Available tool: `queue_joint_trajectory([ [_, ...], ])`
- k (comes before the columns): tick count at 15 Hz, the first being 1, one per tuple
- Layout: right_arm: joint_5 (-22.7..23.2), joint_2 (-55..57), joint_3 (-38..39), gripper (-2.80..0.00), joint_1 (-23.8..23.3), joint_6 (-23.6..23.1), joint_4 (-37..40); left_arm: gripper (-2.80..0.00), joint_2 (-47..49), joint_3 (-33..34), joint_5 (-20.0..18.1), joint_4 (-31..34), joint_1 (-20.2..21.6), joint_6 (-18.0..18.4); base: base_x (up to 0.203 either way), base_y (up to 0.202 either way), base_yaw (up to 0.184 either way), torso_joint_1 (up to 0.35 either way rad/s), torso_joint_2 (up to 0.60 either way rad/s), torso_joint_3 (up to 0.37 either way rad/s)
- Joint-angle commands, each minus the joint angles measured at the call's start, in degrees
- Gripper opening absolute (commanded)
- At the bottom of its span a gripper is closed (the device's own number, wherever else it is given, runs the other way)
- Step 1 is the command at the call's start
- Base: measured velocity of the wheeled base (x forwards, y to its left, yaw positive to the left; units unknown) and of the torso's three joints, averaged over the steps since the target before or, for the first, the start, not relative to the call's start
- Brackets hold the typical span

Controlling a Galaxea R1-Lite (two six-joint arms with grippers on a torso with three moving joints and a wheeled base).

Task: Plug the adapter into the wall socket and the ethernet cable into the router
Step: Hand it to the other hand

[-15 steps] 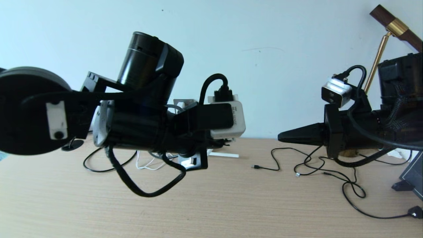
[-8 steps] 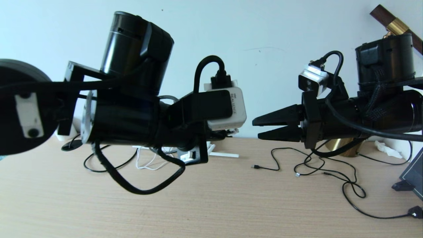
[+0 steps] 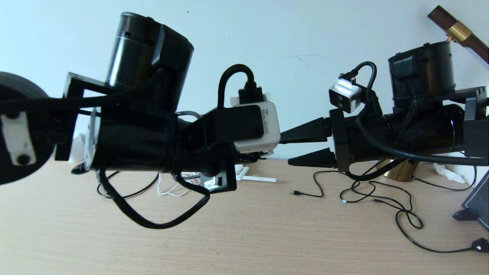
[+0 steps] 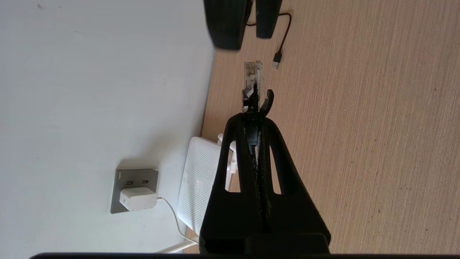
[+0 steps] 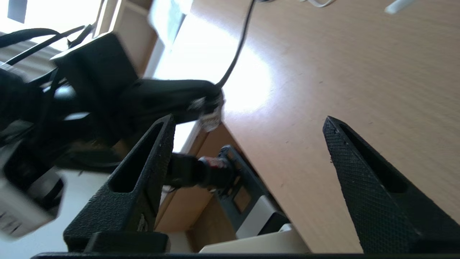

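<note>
My left gripper (image 4: 252, 116) is shut on the ethernet cable's plug (image 4: 252, 77), whose clear tip sticks out past the fingertips above the table. The black ethernet cable (image 5: 235, 57) trails away from it. The white adapter (image 4: 138, 198) sits in the grey wall socket (image 4: 124, 176), its thin cord running down toward the white router (image 4: 197, 180) that leans by the wall. My right gripper (image 3: 294, 149) hangs open, level with the left gripper and pointing at it, a short gap away. In the right wrist view the right gripper (image 5: 248, 121) has nothing between its fingers.
The wooden table (image 3: 267, 236) carries thin black cords with USB tips (image 3: 382, 198) on the right. A brass lamp base (image 3: 401, 170) stands behind them and a dark stand (image 3: 477, 206) at the right edge. One router antenna (image 3: 259, 178) lies flat near the wall.
The right gripper has opened from shut. It rose and moved left toward the left gripper. The left arm has shifted slightly up and left, still holding the plug.
</note>
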Motion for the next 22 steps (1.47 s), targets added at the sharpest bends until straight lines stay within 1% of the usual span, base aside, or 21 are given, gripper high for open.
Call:
queue_joint_trajectory([
  [1,-2.58,1.6,-0.12,0.0,0.88,0.01,-0.06,-2.8,0.16,0.0,-0.04,0.07,-0.03,0.34,0.0,0.0,0.0,0.0,0.0,0.0],
  [2,-4.59,2.3,-0.06,0.0,1.53,-0.21,-0.19,-2.8,0.39,-0.05,-0.04,-0.01,-0.08,0.29,0.0,0.0,0.0,0.0,0.0,0.0],
  [5,-4.78,2.43,0.06,0.0,2.02,-0.26,-0.3,-2.8,1.99,-0.3,-0.12,-2.56,-0.75,0.17,0.0,0.0,0.0,0.0,0.0,0.0],
  [14,-5.5,3.31,-0.3,0.0,2.19,-0.17,-1.35,-2.8,2.03,0.09,-0.04,-2.48,-0.91,0.16,0.0,0.0,0.0,0.0,0.0,0.0],
  [18,-5.84,3.0,0.1,0.0,2.19,-1.22,-1.26,-2.8,2.2,0.09,-0.04,-2.57,-1.15,0.1,0.0,0.0,0.0,0.0,0.0,0.0],
  [19,-5.84,3.04,0.06,-2.8,2.19,-1.22,-1.26,-2.8,2.21,0.09,-0.04,-2.57,-1.26,0.07,0.0,0.0,0.0,0.0,0.0,0.0],
  [22,-5.75,2.75,0.23,-2.8,2.21,-1.22,-1.18,-2.8,2.04,0.18,-0.04,-2.48,-1.28,-0.28,0.0,0.0,0.0,0.0,0.0,0.0],
])
